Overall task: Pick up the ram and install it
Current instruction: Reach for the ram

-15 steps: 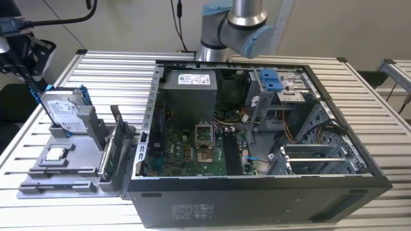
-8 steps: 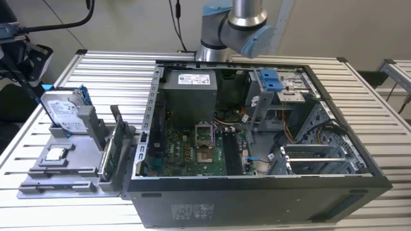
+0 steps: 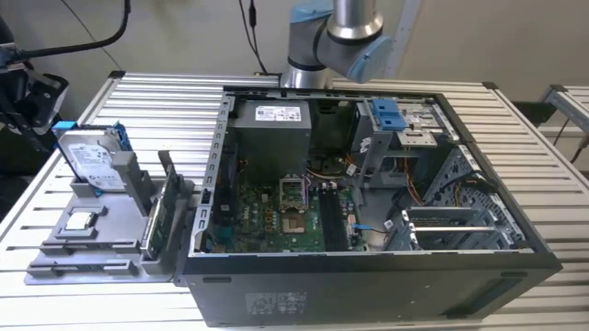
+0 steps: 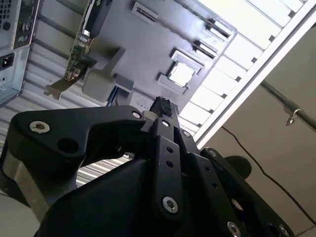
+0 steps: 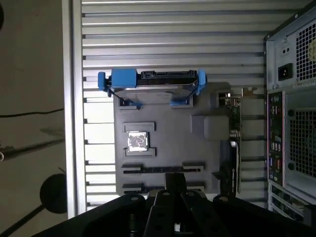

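My gripper (image 5: pixel 175 183) hangs above the grey parts tray (image 5: pixel 168 143), over its end with the long slots. Its fingertips (image 4: pixel 160 106) are together and hold nothing, so it is shut. In the exterior view the gripper (image 3: pixel 27 117) is a black shape at the left edge, well above the table. A thin dark strip that I take for the ram (image 5: pixel 148 169), seen edge-on, lies in one tray slot just ahead of the fingers. A second slot lies partly under the fingers.
The tray (image 3: pixel 101 238) also holds a silver hard drive in a blue bracket (image 3: pixel 92 158), a small square chip (image 3: pixel 81 221) and an upright green card (image 3: pixel 158 221). The open computer case (image 3: pixel 368 207) lies at the exterior view's right, motherboard (image 3: pixel 276 214) exposed.
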Motion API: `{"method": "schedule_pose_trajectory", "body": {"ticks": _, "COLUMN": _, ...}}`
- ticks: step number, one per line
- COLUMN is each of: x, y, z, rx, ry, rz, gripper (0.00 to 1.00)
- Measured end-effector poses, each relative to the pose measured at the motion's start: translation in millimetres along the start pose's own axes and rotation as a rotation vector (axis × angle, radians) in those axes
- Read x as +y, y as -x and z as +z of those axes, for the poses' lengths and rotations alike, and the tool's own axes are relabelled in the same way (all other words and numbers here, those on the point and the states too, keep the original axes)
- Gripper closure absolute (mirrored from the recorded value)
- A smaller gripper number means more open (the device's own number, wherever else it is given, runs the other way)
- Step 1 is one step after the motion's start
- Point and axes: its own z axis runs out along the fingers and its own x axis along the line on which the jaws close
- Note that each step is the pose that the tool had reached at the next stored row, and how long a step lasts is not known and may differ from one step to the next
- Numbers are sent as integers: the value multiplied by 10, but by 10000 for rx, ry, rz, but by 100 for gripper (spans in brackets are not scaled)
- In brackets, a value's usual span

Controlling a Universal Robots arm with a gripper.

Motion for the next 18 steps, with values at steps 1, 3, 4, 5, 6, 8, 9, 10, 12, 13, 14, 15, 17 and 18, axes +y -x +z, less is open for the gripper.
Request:
{"method": "schedule_pose_trajectory", "body": {"ticks": 1, "x": -25, "y": -1, "z": 1, "rx": 0, "ry": 0, "rz": 1, "gripper": 89}}
{"method": "schedule_pose_trajectory", "body": {"ticks": 3, "x": -72, "y": -2, "z": 5, "rx": -1, "ry": 1, "rz": 1, "gripper": 89}}
{"method": "schedule_pose_trajectory", "body": {"ticks": 4, "x": -98, "y": -3, "z": 5, "rx": 0, "ry": 0, "rz": 1, "gripper": 89}}
{"method": "schedule_pose_trajectory", "body": {"ticks": 5, "x": -123, "y": -4, "z": 6, "rx": 0, "ry": 1, "rz": 1, "gripper": 89}}
{"method": "schedule_pose_trajectory", "body": {"ticks": 6, "x": -146, "y": -4, "z": 7, "rx": 0, "ry": 1, "rz": 1, "gripper": 89}}
{"method": "schedule_pose_trajectory", "body": {"ticks": 8, "x": -188, "y": -6, "z": 8, "rx": 0, "ry": 0, "rz": 0, "gripper": 89}}
{"method": "schedule_pose_trajectory", "body": {"ticks": 9, "x": -208, "y": -6, "z": 10, "rx": 0, "ry": 0, "rz": 1, "gripper": 89}}
{"method": "schedule_pose_trajectory", "body": {"ticks": 10, "x": -225, "y": -6, "z": 12, "rx": 1, "ry": 0, "rz": 1, "gripper": 89}}
{"method": "schedule_pose_trajectory", "body": {"ticks": 12, "x": -260, "y": -5, "z": 18, "rx": 1, "ry": 0, "rz": 0, "gripper": 89}}
{"method": "schedule_pose_trajectory", "body": {"ticks": 13, "x": -278, "y": -5, "z": 21, "rx": -1, "ry": 1, "rz": 1, "gripper": 89}}
{"method": "schedule_pose_trajectory", "body": {"ticks": 14, "x": -300, "y": -5, "z": 23, "rx": -1, "ry": 1, "rz": 1, "gripper": 89}}
{"method": "schedule_pose_trajectory", "body": {"ticks": 15, "x": -325, "y": -4, "z": 24, "rx": 0, "ry": 0, "rz": 1, "gripper": 89}}
{"method": "schedule_pose_trajectory", "body": {"ticks": 17, "x": -380, "y": -2, "z": 25, "rx": 1, "ry": 0, "rz": 1, "gripper": 89}}
{"method": "schedule_pose_trajectory", "body": {"ticks": 18, "x": -407, "y": -1, "z": 27, "rx": 0, "ry": 1, "rz": 0, "gripper": 89}}
